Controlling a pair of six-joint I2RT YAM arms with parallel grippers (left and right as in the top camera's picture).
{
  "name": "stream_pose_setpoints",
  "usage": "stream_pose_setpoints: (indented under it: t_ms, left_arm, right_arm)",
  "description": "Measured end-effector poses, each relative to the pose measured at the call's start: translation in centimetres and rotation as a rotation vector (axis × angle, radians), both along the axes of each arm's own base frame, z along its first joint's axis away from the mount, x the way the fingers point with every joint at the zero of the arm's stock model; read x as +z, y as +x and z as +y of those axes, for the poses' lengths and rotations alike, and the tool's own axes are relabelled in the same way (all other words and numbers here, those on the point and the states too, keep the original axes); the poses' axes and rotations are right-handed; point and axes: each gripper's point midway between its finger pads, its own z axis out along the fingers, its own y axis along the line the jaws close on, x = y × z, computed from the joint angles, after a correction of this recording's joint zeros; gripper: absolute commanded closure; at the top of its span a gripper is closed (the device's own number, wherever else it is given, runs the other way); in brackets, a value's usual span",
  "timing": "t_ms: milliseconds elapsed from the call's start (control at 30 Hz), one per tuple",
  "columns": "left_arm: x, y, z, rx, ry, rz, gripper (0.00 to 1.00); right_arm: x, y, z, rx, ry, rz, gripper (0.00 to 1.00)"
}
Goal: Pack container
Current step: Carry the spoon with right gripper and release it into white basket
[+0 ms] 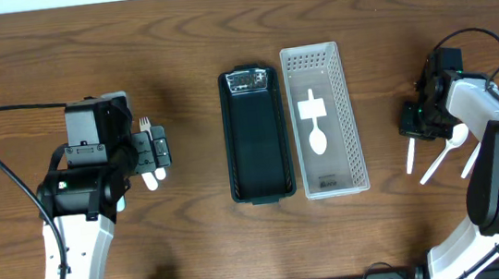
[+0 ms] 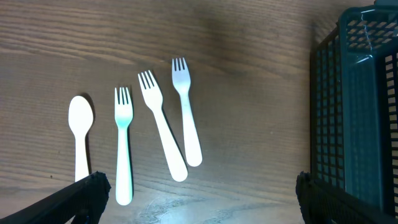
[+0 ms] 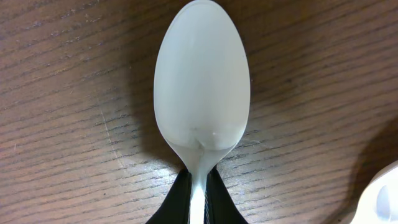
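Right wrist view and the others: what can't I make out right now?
Spoon handle: right wrist, hidden between the fingers, cut off by bottom edge.
Forks: overhead, mostly covered by the left gripper.
Black container: left wrist, cut off by right edge.

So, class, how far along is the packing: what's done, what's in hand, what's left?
Done: one spoon lies in the white basket. In hand: the right gripper is shut on a second spoon at its neck. Left: the black basket shows no cutlery; three forks and a third spoon lie under the open left gripper, and more cutlery lies by the right arm.
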Motion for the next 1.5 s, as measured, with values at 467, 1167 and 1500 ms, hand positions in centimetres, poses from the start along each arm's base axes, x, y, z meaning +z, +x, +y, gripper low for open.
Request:
stream_pose_setpoints:
  t_ms: [467,1167,1500]
  left_arm:
    - [0.0,0.0,0.0,0.000,0.000,0.000,0.02]
    - [0.0,0.0,0.0,0.000,0.000,0.000,0.02]
    - [0.0,0.0,0.0,0.000,0.000,0.000,0.02]
  right_arm:
    - [17.5,7.4,8.7,0.243,-0.010,-0.403,0.99]
    - [6.1,6.2,22.6,0.499,0.053,-0.145,0.75]
    - [10.0,7.0,20.9,0.422,0.034,-0.194,0.04]
